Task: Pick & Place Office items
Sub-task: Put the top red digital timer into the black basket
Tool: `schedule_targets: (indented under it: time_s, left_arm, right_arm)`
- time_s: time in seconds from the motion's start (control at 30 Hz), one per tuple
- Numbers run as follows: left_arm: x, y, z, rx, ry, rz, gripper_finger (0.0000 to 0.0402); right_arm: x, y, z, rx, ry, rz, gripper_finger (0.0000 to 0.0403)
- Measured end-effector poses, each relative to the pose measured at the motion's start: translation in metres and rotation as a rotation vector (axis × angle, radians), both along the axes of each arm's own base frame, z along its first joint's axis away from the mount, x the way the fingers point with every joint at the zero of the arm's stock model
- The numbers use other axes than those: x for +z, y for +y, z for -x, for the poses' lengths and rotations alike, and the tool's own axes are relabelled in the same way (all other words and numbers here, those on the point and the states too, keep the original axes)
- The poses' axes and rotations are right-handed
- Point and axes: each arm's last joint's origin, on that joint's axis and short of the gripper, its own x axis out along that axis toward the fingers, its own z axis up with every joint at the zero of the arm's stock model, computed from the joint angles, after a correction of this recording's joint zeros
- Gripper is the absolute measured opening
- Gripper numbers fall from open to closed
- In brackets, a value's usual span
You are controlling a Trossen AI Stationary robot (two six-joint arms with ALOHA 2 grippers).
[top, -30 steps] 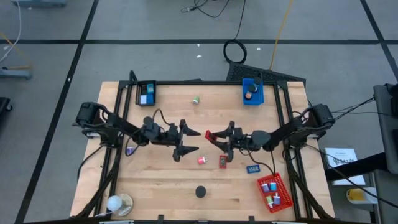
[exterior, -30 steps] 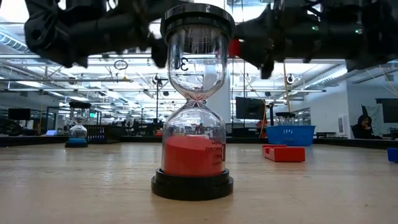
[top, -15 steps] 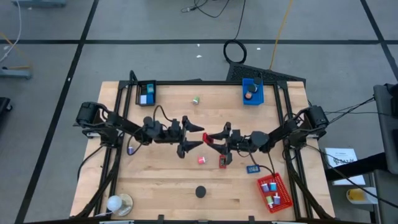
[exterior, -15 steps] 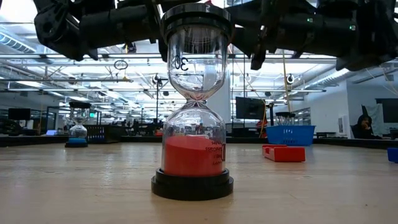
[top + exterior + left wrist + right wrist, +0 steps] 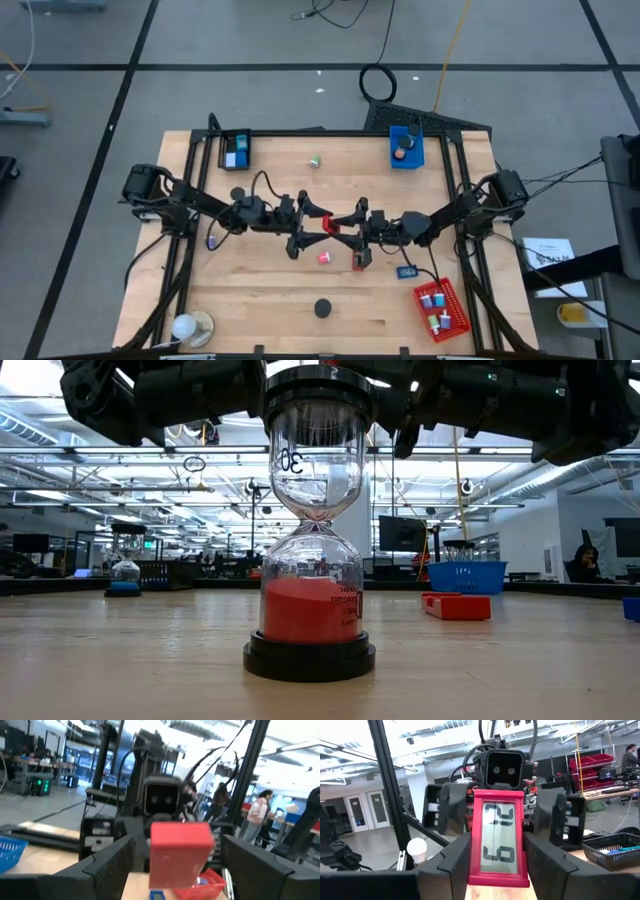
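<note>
Above the table's middle my right gripper (image 5: pixel 347 222) is shut on a red timer (image 5: pixel 498 837) with a grey digit display, one of the office items. My left gripper (image 5: pixel 312 223) faces it, open. Its two fingers (image 5: pixel 107 865) stand on either side of the timer's red back (image 5: pixel 180 851), with gaps showing on both sides. Loose items lie on the wood: a pink one (image 5: pixel 325 258), a red one (image 5: pixel 358 262), a blue one (image 5: pixel 406 271), a green one (image 5: pixel 316 160) and a purple one (image 5: pixel 209 241). My right gripper pinches the red timer's two long side edges (image 5: pixel 476 855) between its two fingers (image 5: pixel 447 865), at the timer's lower part. The fingers come about level from the table's right side, tipped slightly up. The timer stands upright, lifted clear of the table, display toward my right wrist.
An hourglass with red sand (image 5: pixel 310 560) stands near the front edge (image 5: pixel 322 308). A red tray (image 5: pixel 455 318) with items sits at the front right, a blue tray (image 5: pixel 407 155) at the back right, a black tray (image 5: pixel 236 148) at the back left. A round white and tan object (image 5: pixel 190 326) lies at the front left.
Both grippers have come toward each other over the table's middle and risen a little. My right gripper carries the red timer leftward. My left gripper has gone rightward, so that its open fingers now flank the timer.
</note>
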Motion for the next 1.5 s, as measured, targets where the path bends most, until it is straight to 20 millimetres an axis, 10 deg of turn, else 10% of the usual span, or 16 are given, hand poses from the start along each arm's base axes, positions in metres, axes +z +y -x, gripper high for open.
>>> schedule_targets:
  time_s: [0.47, 1.03, 1.5]
  left_arm:
    - [0.001, 0.000, -0.001, 0.021, -0.002, -0.029, 0.0160]
    - [0.009, 0.021, 0.003, 0.147, 0.057, -0.078, 0.0160]
    - [0.058, 0.024, 0.060, 0.329, 0.276, -0.204, 0.0160]
  right_arm:
    - [-0.001, 0.000, 0.000, -0.005, 0.013, 0.012, 0.0162]
    - [-0.015, -0.006, -0.003, -0.158, 0.169, 0.082, 0.0265]
    - [-0.023, -0.018, -0.006, -0.193, 0.250, 0.079, 0.0260]
